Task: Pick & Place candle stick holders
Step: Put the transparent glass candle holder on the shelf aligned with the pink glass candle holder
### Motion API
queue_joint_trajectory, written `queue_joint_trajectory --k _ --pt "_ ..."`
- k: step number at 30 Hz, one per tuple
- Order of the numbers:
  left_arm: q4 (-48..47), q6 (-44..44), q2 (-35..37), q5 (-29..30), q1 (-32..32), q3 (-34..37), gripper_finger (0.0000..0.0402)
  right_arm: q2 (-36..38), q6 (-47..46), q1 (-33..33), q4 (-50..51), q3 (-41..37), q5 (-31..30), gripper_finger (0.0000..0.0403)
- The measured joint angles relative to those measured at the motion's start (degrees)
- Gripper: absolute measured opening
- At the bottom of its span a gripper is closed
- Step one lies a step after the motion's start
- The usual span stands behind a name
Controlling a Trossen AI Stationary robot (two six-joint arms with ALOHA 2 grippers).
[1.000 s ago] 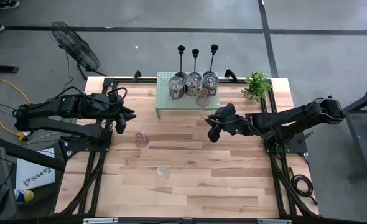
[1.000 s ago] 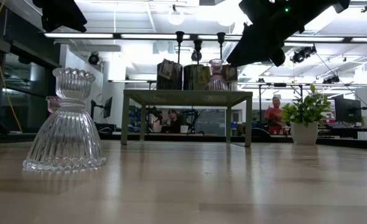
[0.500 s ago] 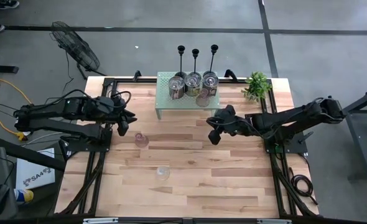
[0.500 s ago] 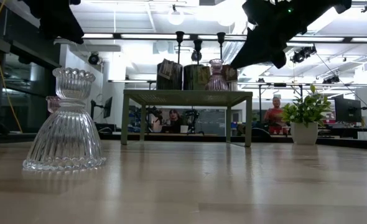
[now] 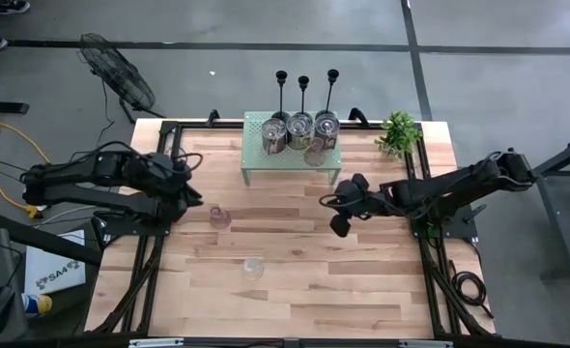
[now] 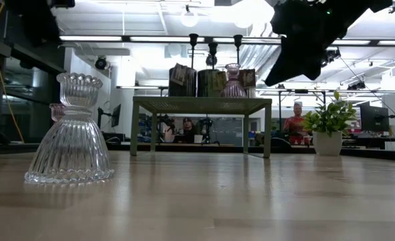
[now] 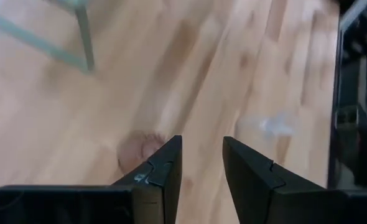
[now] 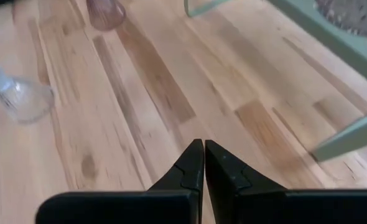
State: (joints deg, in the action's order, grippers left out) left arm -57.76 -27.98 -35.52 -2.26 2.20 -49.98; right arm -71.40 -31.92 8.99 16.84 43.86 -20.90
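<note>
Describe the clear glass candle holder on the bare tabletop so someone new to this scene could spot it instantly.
Start at the pale green shelf at the table's far edge, then come toward the near edge across the open wood. Two small glass holders stand there: the pink one nearer the shelf, the clear glass holder beyond it. It is colourless, ribbed and flared like a bell.

Both arms are matte black, jointed and draped with thin black cables, the left gripper and right gripper each ending in two blunt, wedge-shaped black fingers with notched seams.
</note>
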Motion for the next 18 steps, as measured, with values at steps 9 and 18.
queue_joint_trajectory --k 9,18 --pt "-6.56 0.50 -6.79 -6.25 0.00 0.02 0.0113 0.04 0.20 0.03 3.30 0.00 0.36 0.0006" --pt "-6.90 0.10 -15.79 -7.85 0.00 0.02 0.0113 0.04 0.43 0.03 6.45 0.00 3.05 0.0093"
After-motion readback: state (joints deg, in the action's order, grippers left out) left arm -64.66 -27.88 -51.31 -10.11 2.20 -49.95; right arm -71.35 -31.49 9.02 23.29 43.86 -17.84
